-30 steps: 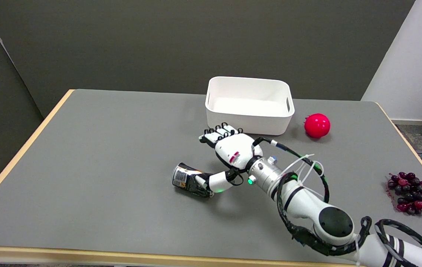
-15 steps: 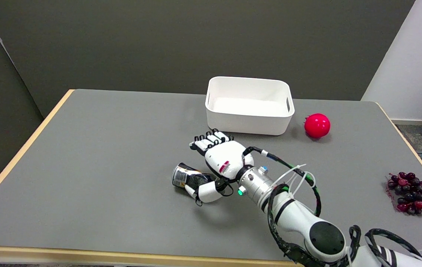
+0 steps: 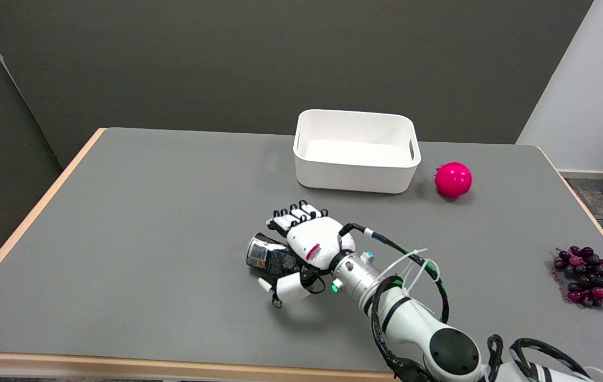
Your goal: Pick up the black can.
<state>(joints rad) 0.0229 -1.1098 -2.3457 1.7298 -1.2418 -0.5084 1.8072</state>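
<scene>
The black can (image 3: 269, 257) lies on its side on the grey table (image 3: 147, 223); the right hand (image 3: 304, 249) straddles it, fingers (image 3: 293, 216) spread wide beyond it, thumb on its near side, not yet gripping.

Black can (image 3: 268, 256): a small cylindrical drink can with a black body and a silvery metal rim at its visible end. It lies on its side on the grey tabletop, its long axis running roughly left to right and tilted slightly, the rimmed end facing left and a little toward the far side. A pale label panel with small print shows on the left part of the body, with an orange-brown patch just beside it. The can's surface looks somewhat dented. Its right end is hidden. It lies near the table's centre, toward the near edge.
</scene>
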